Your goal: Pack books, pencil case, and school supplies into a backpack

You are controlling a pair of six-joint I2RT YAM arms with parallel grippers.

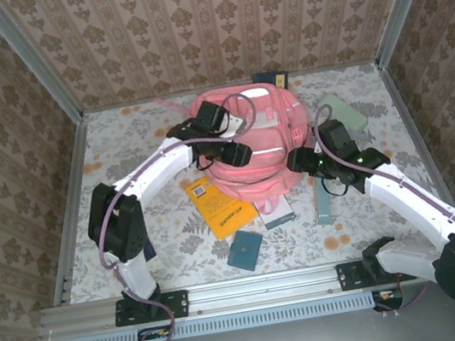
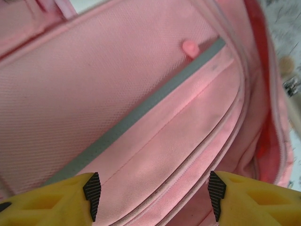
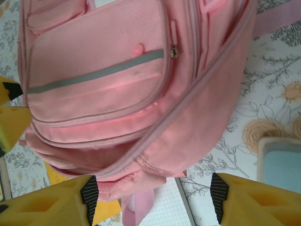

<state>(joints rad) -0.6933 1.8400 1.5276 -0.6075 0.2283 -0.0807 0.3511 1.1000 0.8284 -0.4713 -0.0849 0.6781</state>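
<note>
Nothing between the jaws of the left gripper point(image 2: 154, 197): spread wide and empty, poised close over the front pocket of the backpack point(image 2: 117, 70), beside its grey stripe point(image 2: 141, 113). Same for the right gripper point(image 3: 154, 200): jaws well apart, holding nothing, hanging above the backpack's near right corner by the long zip line. Reaching in from both sides: left arm point(image 1: 158, 168) bent high at the elbow off the backpack's left, white forearm slanting across onto its top; right arm point(image 1: 404, 194) stretched up from the backpack's near right, wrist turned toward its side. Judging by the spread around the backpack, packing barely begun, if at all: no item seen inside, and main compartment open or zipped impossible to tell. Left to pack, all lying on the worktop point(image 1: 119, 144): orange-yellow book point(image 1: 220, 208) against the backpack's near edge, seemingly partly under it; grey-white book point(image 1: 276, 212) just beside that same edge; pale-teal bar box point(image 1: 324, 204) near the backpack's near right corner; dark-teal pad point(image 1: 245, 251) farther out on the near side, apart from the backpack; mint-green pencil case point(image 1: 345, 113) off the backpack's right side; navy book point(image 1: 269, 79) with a yellow label at the backpack's far edge, apparently touching it.
</note>
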